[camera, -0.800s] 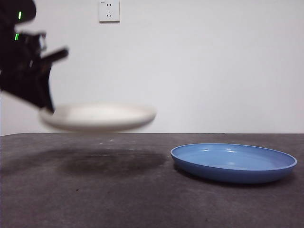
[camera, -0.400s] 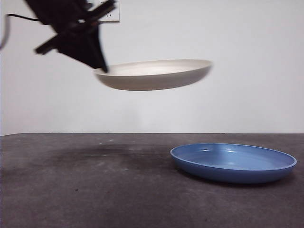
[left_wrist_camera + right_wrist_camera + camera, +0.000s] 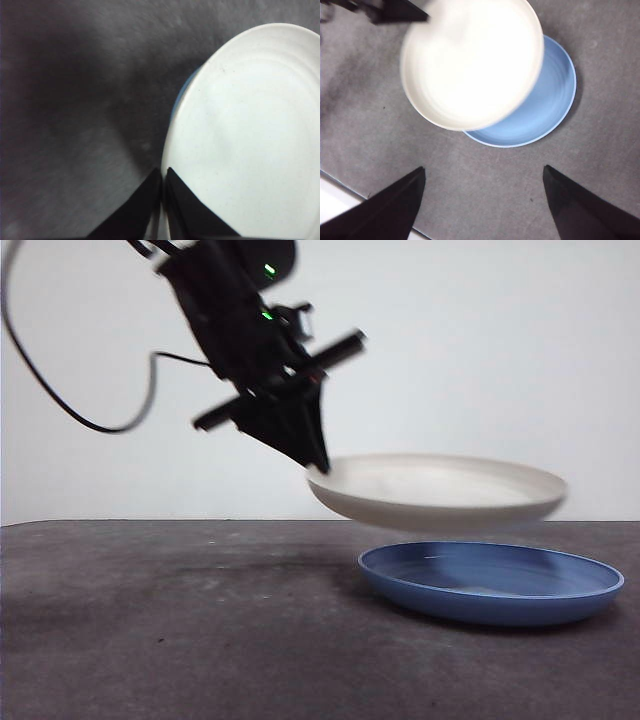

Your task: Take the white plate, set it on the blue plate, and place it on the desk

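Observation:
My left gripper is shut on the rim of the white plate and holds it level, a little above the blue plate. The blue plate rests on the desk at the right. In the left wrist view my two jaws pinch the white plate's edge, and a sliver of the blue plate shows beneath it. In the right wrist view the white plate covers much of the blue plate. My right gripper is open and empty, high above the desk.
A black cable hangs from the left arm at the upper left. A white wall stands behind the desk's far edge. The desk's near edge shows in the right wrist view.
My left gripper has carried the white plate to the right and down, from high over the desk's middle to just above the blue plate.

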Controlling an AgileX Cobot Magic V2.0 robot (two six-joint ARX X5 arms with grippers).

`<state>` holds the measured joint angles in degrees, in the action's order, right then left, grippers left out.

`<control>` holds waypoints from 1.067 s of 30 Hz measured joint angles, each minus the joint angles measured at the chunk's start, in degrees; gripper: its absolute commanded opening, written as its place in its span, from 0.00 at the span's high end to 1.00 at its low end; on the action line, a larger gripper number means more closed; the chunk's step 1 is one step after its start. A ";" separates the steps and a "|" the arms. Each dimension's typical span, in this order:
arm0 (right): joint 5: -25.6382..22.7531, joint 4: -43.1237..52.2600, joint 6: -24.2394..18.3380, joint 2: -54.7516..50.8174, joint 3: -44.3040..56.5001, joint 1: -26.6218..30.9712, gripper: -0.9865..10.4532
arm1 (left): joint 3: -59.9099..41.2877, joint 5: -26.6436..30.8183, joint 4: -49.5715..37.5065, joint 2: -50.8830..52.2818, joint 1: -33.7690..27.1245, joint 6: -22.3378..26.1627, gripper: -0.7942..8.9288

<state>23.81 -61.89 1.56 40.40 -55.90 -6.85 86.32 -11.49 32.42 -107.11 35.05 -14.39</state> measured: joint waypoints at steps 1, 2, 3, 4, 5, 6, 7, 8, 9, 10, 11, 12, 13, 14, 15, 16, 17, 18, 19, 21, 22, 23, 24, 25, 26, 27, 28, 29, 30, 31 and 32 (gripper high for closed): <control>0.00 0.00 0.20 -0.50 0.00 0.00 0.58 | 0.94 0.02 -0.07 -1.20 0.44 -0.13 0.91; 0.00 0.00 0.42 -1.20 0.00 0.00 0.58 | 1.99 0.07 -0.17 -2.54 0.96 -0.24 0.91; 0.00 -0.02 0.52 -1.60 -0.02 0.00 0.58 | 2.73 0.24 -0.44 -3.65 1.40 -0.35 0.91; 0.02 -0.02 0.79 -2.08 -0.04 0.00 0.58 | 3.28 0.68 -0.52 -4.48 1.75 -0.42 0.91; 0.00 -0.02 1.09 -2.47 -0.11 0.00 0.58 | 3.93 1.11 -0.44 -5.46 2.19 -0.55 0.91; 0.02 0.00 1.33 -2.89 -0.13 0.00 0.58 | 4.59 1.20 -0.42 -6.40 2.54 -0.59 0.91; 0.02 -0.02 1.51 -3.19 -0.15 0.00 0.58 | 5.07 1.31 -0.44 -7.15 2.80 -0.59 0.91; 0.02 -0.02 1.70 -3.56 -0.15 0.00 0.58 | 5.64 1.31 -0.46 -8.07 3.04 -0.61 0.91; 0.02 -0.02 1.77 -3.80 -0.15 0.00 0.58 | 5.95 1.31 -0.46 -8.63 3.19 -0.61 0.91; 0.02 -0.02 1.88 -4.02 -0.17 0.00 0.58 | 6.21 1.31 -0.46 -9.18 3.34 -0.66 0.91; 0.02 -0.02 1.92 -4.09 -0.17 0.00 0.58 | 6.36 1.31 -0.52 -9.68 3.48 -0.72 0.91; 0.02 -0.09 1.97 -4.39 -0.20 0.00 0.58 | 6.40 1.38 -0.52 -10.05 3.56 -0.76 0.91; 0.02 -0.09 1.97 -4.42 -0.20 0.00 0.58 | 6.40 1.51 -0.50 -10.38 3.67 -0.79 0.91; 0.02 -0.15 2.01 -4.44 -0.20 0.00 0.58 | 6.40 1.55 -0.50 -10.67 3.78 -0.85 0.91; 0.02 -0.24 2.12 -4.44 -0.22 0.00 0.58 | 6.40 1.55 -0.55 -10.93 3.87 -1.05 0.91; 0.02 -0.28 2.19 -4.44 -0.20 0.00 0.58 | 6.40 1.55 -0.55 -11.04 4.00 -1.20 0.91; 0.02 -0.28 2.32 -4.44 -0.22 0.00 0.58 | 6.40 1.57 -0.52 -11.13 4.07 -1.22 0.91; 0.02 -0.28 2.34 -4.44 -0.20 0.00 0.58 | 6.40 1.60 -0.50 -11.19 4.15 -1.25 0.91; 0.02 -0.28 2.34 -4.44 -0.20 0.00 0.58 | 6.40 1.60 -0.55 -11.19 4.22 -1.29 0.89; 0.02 -0.28 2.34 -4.42 -0.20 0.00 0.58 | 6.40 1.60 -0.59 -11.21 4.44 -1.40 0.84; 0.02 -0.28 2.34 -4.42 -0.20 0.00 0.58 | 6.40 1.57 -0.55 -11.21 4.52 -1.40 0.80; 0.02 -0.28 2.34 -4.42 -0.22 0.00 0.58 | 6.51 1.57 -0.31 -11.23 4.63 -1.40 0.77; 0.02 -0.28 2.34 -4.44 -0.20 0.00 0.58 | 6.73 1.53 0.11 -11.26 4.72 -1.40 0.74; 0.02 -0.28 2.34 -4.44 -0.20 0.00 0.58 | 6.88 1.55 0.26 -11.26 4.74 -1.40 0.72; 0.02 -0.28 2.34 -4.44 -0.20 0.00 0.58 | 7.08 1.55 0.24 -11.26 4.74 -1.38 0.71; 0.02 -0.28 2.34 -4.44 -0.20 0.00 0.58 | 7.34 1.55 0.22 -11.26 4.74 -1.40 0.71; 0.02 -0.28 2.36 -4.44 -0.20 0.00 0.58 | 7.56 1.55 0.24 -11.26 4.74 -1.38 0.71; 0.02 -0.28 2.34 -4.44 -0.20 0.00 0.58 | 7.96 1.55 0.59 -11.26 4.74 -1.38 0.71; 0.02 -0.28 2.34 -4.44 -0.22 0.00 0.58 | 8.33 1.53 0.87 -11.26 4.74 -1.38 0.71; 0.02 -0.28 2.34 -4.42 -0.20 0.00 0.58 | 8.66 1.53 1.11 -11.26 4.74 -1.38 0.71; 0.04 -0.28 2.36 -4.44 -0.20 0.00 0.58 | 9.18 1.55 1.57 -11.26 4.74 -1.38 0.71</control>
<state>23.86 -62.17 3.92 35.97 -56.10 -6.85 95.50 -9.93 34.00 -118.37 39.79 -15.77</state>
